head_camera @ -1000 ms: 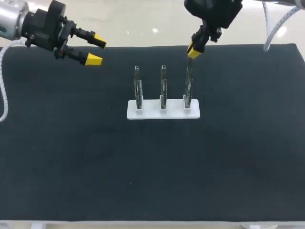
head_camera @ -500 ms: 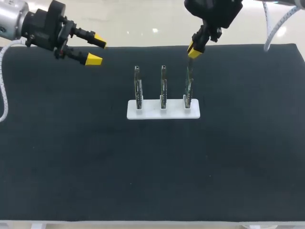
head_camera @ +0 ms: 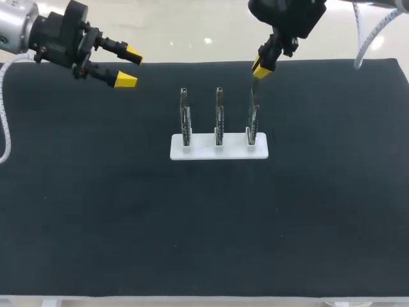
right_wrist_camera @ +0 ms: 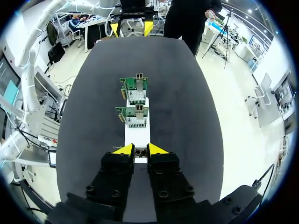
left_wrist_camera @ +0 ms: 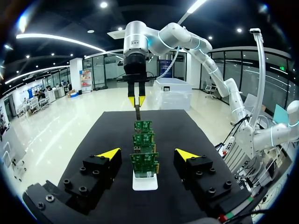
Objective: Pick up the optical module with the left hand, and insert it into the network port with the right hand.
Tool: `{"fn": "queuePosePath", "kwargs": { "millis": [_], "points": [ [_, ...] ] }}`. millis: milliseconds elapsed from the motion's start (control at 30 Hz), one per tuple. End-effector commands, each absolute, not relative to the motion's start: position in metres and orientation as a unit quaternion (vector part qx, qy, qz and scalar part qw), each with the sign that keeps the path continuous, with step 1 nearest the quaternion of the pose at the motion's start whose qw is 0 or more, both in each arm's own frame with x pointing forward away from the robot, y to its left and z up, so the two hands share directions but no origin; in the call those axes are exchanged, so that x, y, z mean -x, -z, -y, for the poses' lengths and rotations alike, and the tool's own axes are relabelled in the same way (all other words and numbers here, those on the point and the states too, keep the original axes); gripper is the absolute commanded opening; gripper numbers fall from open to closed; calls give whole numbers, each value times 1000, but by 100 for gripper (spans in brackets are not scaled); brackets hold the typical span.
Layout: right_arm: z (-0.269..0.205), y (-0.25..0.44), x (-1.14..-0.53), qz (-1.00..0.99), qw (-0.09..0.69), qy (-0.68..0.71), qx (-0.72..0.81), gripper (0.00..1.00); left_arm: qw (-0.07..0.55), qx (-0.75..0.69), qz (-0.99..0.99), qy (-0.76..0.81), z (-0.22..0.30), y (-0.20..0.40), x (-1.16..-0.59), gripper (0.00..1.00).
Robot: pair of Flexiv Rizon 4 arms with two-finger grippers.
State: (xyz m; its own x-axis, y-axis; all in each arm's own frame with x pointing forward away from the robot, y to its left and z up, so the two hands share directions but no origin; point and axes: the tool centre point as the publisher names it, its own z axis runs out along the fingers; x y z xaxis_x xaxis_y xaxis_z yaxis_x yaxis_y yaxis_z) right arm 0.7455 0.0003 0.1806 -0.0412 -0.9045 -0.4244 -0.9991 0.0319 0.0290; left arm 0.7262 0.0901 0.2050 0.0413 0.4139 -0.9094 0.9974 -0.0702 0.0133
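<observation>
Optical module (left_wrist_camera: 138,111) seemingly pinched in right tool (right_wrist_camera: 140,148) above rightmost board (head_camera: 253,119); left tool (head_camera: 129,66) spread.

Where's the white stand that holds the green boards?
In the head view, the white stand sits mid-table on the black mat, its right end under the right gripper.
</observation>
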Motion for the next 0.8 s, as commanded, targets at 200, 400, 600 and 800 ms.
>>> {"fn": "queuePosePath", "kwargs": {
  "millis": [200, 400, 600, 800],
  "points": [
    [-2, -178, -745, -701, 145, -164, 678, 0, 372, -618, -572, 390, -90, -205, -726, 100],
    [-3, -175, -746, -700, 148, -166, 678, 0, 372, -618, -572, 390, -90, -205, -726, 100],
    [-3, -181, -746, -706, 153, -171, 670, 100, 372, -618, -572, 390, -90, -205, -726, 100],
    [-4, -189, -745, -710, 147, -168, 668, 100, 372, -618, -572, 390, -90, -205, -726, 100]
  ]
}}
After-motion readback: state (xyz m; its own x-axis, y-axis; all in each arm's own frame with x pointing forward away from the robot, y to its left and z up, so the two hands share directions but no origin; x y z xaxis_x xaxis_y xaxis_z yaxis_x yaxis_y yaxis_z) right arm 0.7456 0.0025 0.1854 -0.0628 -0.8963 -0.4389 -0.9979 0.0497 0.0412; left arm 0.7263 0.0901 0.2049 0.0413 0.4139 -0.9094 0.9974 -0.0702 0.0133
